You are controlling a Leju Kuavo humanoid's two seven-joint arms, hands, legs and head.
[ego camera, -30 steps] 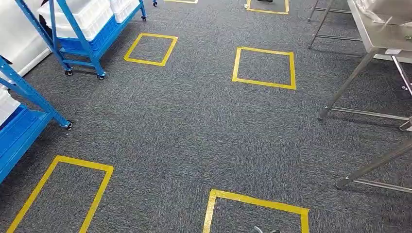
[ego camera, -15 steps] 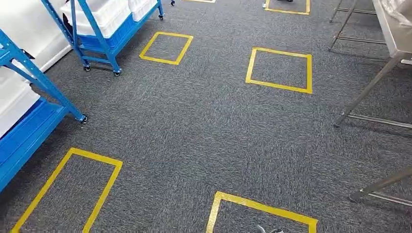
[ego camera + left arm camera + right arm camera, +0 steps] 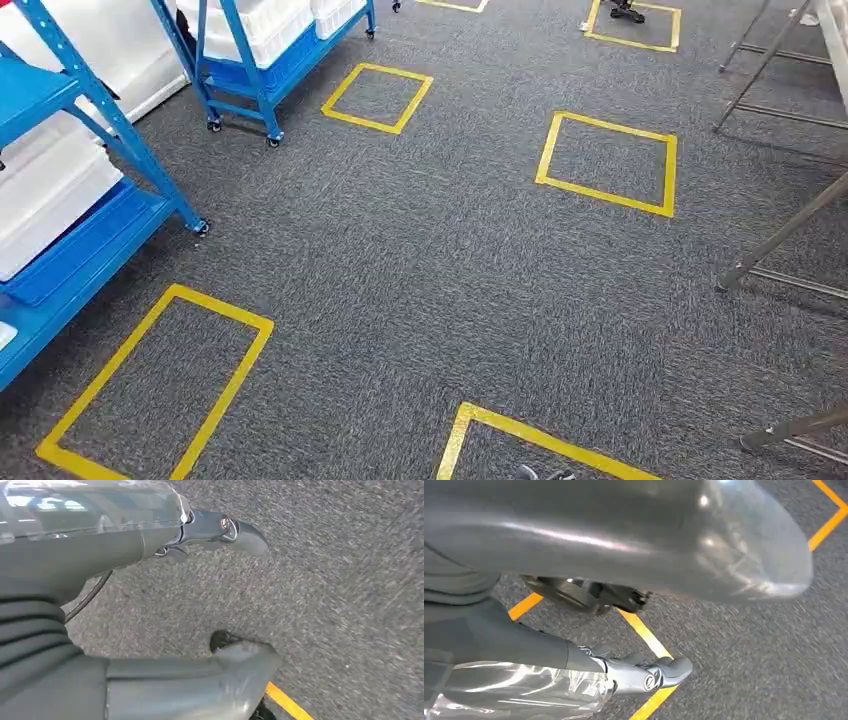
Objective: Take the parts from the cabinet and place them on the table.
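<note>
Carpet slides rightward in the head view: the camera is turning left, so the blue steel shelving cabinet [image 3: 75, 190] with its white plastic bins [image 3: 45, 195] looms larger while the steel-legged counter [image 3: 785, 235] slips off beyond it. Judged a walk toward the cabinet. Left hand [image 3: 165, 625] and right hand [image 3: 614, 645] hang holding nothing, fingers loosely apart.

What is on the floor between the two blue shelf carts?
Head view: just bare grey carpet lies between the near blue metal shelf cart and the far one.
</note>
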